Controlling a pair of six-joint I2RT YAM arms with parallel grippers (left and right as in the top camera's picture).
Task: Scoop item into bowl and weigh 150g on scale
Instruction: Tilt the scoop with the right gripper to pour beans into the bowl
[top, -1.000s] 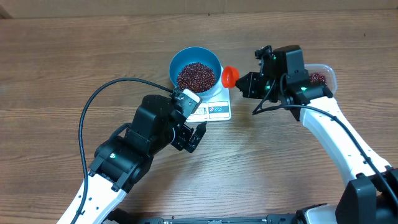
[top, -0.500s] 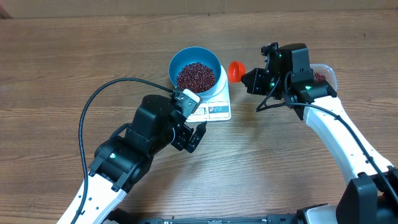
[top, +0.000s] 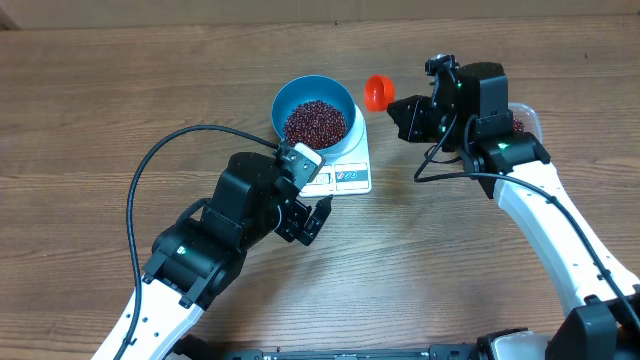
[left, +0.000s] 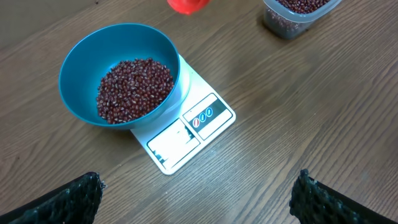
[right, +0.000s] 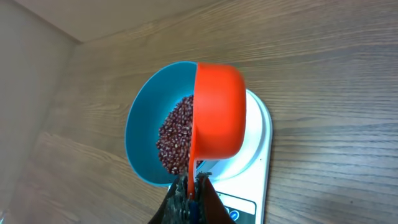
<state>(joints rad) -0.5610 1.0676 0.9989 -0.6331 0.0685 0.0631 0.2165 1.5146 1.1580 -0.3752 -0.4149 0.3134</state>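
The blue bowl (top: 300, 98) stands on the white scale (top: 348, 177) and holds a heap of dark red beans (top: 316, 122). My right gripper (top: 395, 101) is shut on the handle of an orange scoop (top: 378, 91), which hangs just right of the bowl and clear of it. In the right wrist view the scoop (right: 217, 115) shows its outer side in front of the bowl (right: 142, 127), beans (right: 176, 134) and scale (right: 256, 146); its inside is hidden. My left gripper (top: 312, 217) stands open below the scale; in its wrist view the gripper (left: 198, 182) has bare table between its fingers.
A clear plastic tub (top: 524, 122) with more beans sits behind my right arm at the right; the left wrist view shows the tub (left: 297, 14) at its top edge. A black cable (top: 150, 165) loops over the table on the left.
My right gripper has carried the orange scoop from the bowl's right rim toward the far side and slightly right. The left arm, bowl and scale have not moved.
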